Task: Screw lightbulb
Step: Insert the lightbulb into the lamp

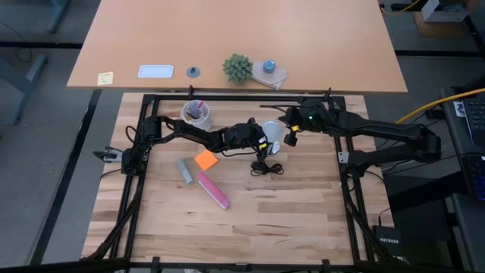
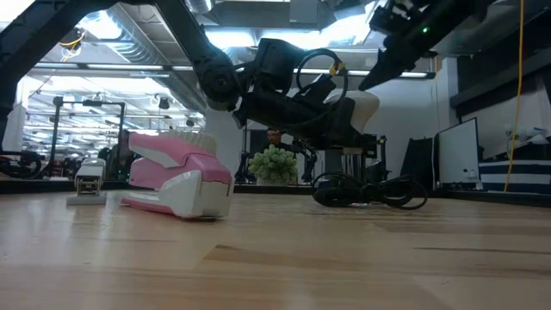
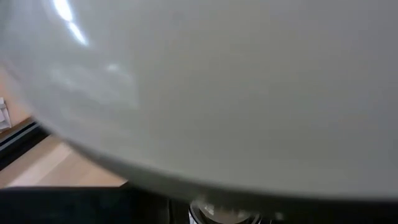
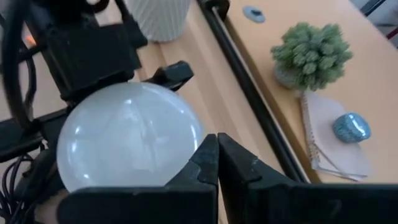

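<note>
White lightbulb (image 4: 127,140) sits pinched in left jaws (image 1: 267,144); right jaws (image 4: 217,163), pressed together, beside it.

Lightbulb (image 1: 274,137) between both pincers, mid-table.

One bulb (image 4: 127,140); one cup (image 1: 197,114); one plant (image 1: 238,68); one orange block (image 1: 205,160); one pink stapler (image 1: 214,190); one grey bar (image 1: 185,171); two grippers, left (image 1: 261,144), right (image 1: 291,135).
</note>
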You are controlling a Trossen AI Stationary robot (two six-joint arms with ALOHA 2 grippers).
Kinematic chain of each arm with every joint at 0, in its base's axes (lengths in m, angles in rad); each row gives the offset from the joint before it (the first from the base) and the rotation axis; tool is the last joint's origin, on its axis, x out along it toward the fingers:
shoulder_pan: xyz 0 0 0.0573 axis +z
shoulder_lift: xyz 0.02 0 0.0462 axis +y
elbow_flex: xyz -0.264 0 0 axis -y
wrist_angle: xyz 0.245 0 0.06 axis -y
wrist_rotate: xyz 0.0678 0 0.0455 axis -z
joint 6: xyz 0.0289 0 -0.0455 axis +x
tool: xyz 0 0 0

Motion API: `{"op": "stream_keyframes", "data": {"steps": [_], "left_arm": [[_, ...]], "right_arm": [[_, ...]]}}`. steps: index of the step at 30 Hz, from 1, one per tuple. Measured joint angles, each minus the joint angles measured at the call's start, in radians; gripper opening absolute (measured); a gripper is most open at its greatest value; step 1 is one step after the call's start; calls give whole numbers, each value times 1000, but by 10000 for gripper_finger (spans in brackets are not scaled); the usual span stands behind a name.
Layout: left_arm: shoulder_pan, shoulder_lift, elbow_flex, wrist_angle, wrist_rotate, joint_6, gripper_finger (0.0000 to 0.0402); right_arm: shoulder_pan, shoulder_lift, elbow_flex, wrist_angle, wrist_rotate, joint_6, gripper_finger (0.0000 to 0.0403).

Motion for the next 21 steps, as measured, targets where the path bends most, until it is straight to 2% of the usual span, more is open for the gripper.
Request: {"op": "stream_keyframes", "data": {"steps": [7, 21], "left_arm": [[0, 0, 0, 0, 0, 6, 153], [-1, 0, -1, 0, 0, 6, 153]], "right_arm": [[0, 45, 0, -2, -13, 0, 3], [-1, 50, 1, -51, -41, 2, 2]]}}
